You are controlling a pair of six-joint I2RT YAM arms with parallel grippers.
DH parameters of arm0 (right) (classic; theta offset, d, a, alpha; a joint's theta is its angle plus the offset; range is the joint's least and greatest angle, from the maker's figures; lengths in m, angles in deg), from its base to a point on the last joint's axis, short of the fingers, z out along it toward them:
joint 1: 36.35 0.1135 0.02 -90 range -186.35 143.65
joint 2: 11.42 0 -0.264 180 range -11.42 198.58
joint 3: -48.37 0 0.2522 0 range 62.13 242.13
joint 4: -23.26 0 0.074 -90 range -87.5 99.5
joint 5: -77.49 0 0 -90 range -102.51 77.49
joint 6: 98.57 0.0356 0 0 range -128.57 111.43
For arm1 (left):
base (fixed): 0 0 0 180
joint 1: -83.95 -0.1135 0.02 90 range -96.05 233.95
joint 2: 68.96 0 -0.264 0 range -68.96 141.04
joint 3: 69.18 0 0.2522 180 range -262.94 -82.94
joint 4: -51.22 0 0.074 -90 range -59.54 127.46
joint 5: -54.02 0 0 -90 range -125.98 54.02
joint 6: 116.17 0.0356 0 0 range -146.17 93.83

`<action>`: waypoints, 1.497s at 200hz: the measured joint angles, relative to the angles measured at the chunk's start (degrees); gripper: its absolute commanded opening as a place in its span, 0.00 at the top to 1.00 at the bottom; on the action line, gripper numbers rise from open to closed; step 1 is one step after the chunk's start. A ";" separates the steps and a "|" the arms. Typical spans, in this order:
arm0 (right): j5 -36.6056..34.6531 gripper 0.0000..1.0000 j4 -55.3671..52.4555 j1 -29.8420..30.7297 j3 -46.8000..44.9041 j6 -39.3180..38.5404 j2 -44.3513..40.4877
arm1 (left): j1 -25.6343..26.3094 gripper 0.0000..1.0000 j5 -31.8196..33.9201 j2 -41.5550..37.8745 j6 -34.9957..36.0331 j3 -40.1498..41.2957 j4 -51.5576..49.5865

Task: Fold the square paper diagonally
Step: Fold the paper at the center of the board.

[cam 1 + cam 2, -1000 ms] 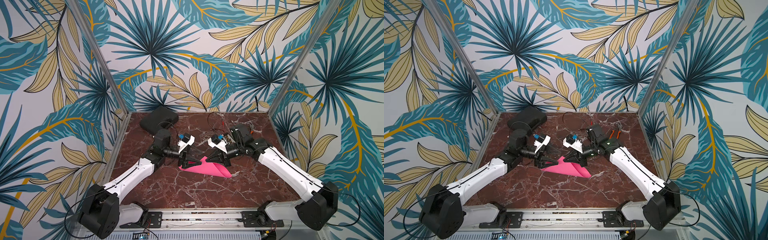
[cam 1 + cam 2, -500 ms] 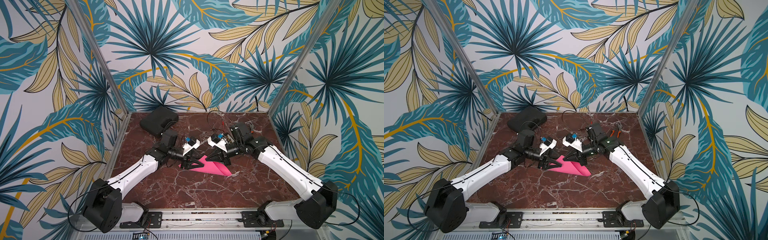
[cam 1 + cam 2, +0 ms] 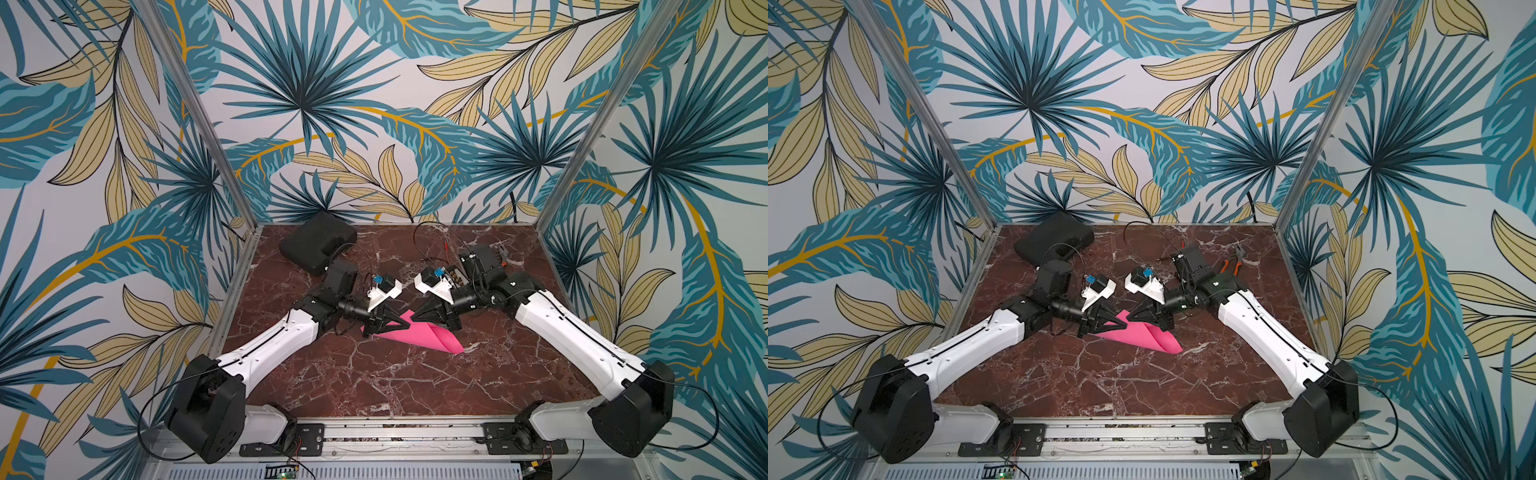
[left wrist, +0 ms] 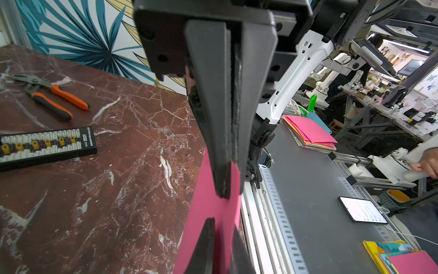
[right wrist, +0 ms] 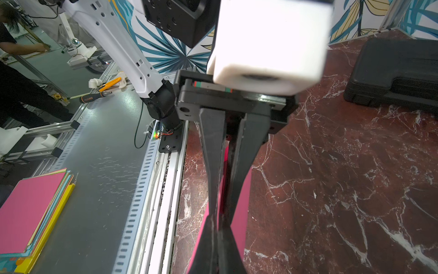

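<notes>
The square paper [image 3: 419,338] is bright pink and lies loosely doubled over on the marble table [image 3: 374,382], one corner raised at mid-table; in both top views it shows the same [image 3: 1142,338]. My left gripper [image 3: 401,323] and right gripper [image 3: 413,320] meet tip to tip at that raised corner. In the left wrist view the left gripper [image 4: 221,224] is shut with the pink sheet [image 4: 203,213] between its fingers. The right gripper [image 5: 216,220] is shut on the same sheet [image 5: 243,206], facing the left one's fingers [image 5: 211,154].
A black case [image 3: 318,243] lies at the back left. Orange-handled pliers [image 4: 54,97] and a black connector strip [image 4: 45,144] sit at the back right, with loose cables [image 3: 432,232]. Beyond the front rail [image 3: 395,428] lies a stack of coloured paper [image 5: 30,208].
My left arm has reached right to the paper's raised corner and its jaws have closed on it. The right gripper has stayed shut on the paper, hardly moving.
</notes>
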 measured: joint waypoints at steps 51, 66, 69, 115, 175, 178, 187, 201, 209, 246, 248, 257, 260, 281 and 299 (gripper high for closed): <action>-4.57 0.67 0.11 -0.59 -0.09 4.48 0.00 | 0.07 1.00 4.15 -0.11 0.44 0.02 -0.17; -6.58 0.64 0.50 -1.49 -0.17 8.41 -0.17 | 0.07 1.00 5.81 -0.28 0.42 0.55 -0.11; -6.88 0.63 0.70 -1.68 -0.26 8.96 -0.28 | 0.07 1.00 6.21 -0.39 0.44 0.83 -0.04; -11.98 0.56 10.45 -3.02 -12.26 22.16 -7.52 | -0.09 1.00 10.84 -0.26 -1.05 8.48 2.73; -11.23 0.56 28.89 -3.04 -32.72 40.33 -12.13 | -0.85 1.00 11.43 7.80 -5.68 12.85 13.68; -11.15 0.56 29.55 -3.04 -33.31 40.85 -12.02 | -0.90 1.00 11.45 8.20 -5.73 12.85 14.01; -10.95 0.56 31.10 -3.04 -34.51 42.16 -11.56 | -1.05 1.00 11.32 9.33 -5.90 12.85 14.73; -10.69 0.56 33.24 -3.06 -35.39 43.45 -10.34 | -1.31 1.00 11.13 10.58 -5.95 12.85 15.50; -10.49 0.56 34.21 -3.06 -35.50 43.82 -9.40 | -1.44 1.00 11.06 11.08 -5.97 12.85 15.98; -9.86 0.55 37.35 -3.06 -35.50 44.65 -3.67 | -2.03 1.00 10.62 12.35 -5.81 12.85 16.65; -9.86 0.55 37.44 -3.06 -35.50 44.63 -3.43 | -2.05 1.00 10.60 12.37 -5.81 12.85 16.63; -9.88 0.55 37.75 -3.06 -35.50 44.63 -2.47 | -2.12 1.00 10.60 12.41 -5.70 12.85 16.65; -9.86 0.55 37.81 -3.06 -35.50 44.63 -2.19 | -2.12 1.00 10.58 12.44 -5.66 12.85 16.63; -9.86 0.55 38.18 -3.06 -35.41 44.59 -0.46 | -2.25 1.00 10.36 12.72 -5.40 12.85 16.61; -9.88 0.56 38.18 -3.06 -35.41 44.50 0.20 | -2.29 1.00 10.25 13.00 -5.16 12.85 16.37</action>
